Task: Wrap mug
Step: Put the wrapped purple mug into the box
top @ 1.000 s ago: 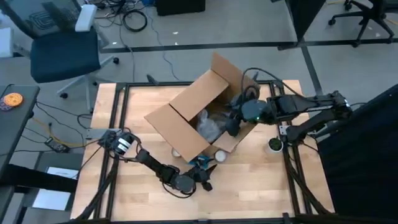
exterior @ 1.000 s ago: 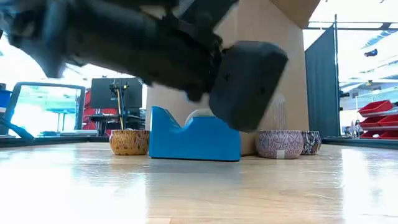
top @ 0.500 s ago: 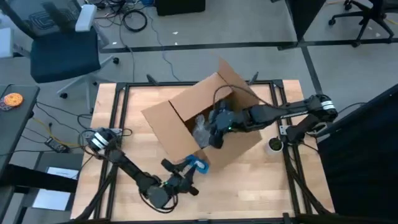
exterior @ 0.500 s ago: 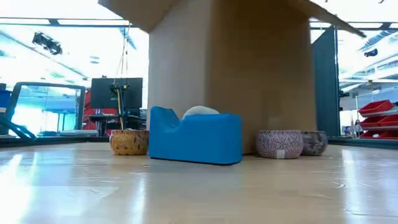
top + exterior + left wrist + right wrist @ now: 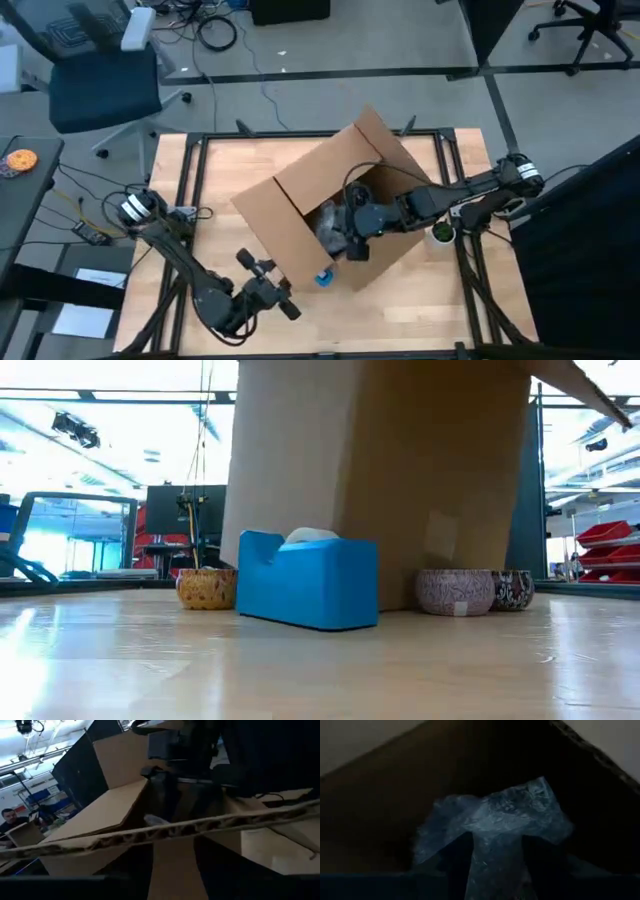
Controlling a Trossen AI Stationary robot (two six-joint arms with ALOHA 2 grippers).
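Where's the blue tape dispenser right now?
The blue tape dispenser sits on the table against the cardboard box's near side; from above only its tip shows at the box's lower edge.

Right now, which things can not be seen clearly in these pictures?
- The mug: not seen in any view; in the right wrist view only bubble wrap shows inside the dark cardboard box.
- Right hand: its fingers are hidden in the box in the high view.
- Tape dispenser: in the high view the box covers nearly all of it.
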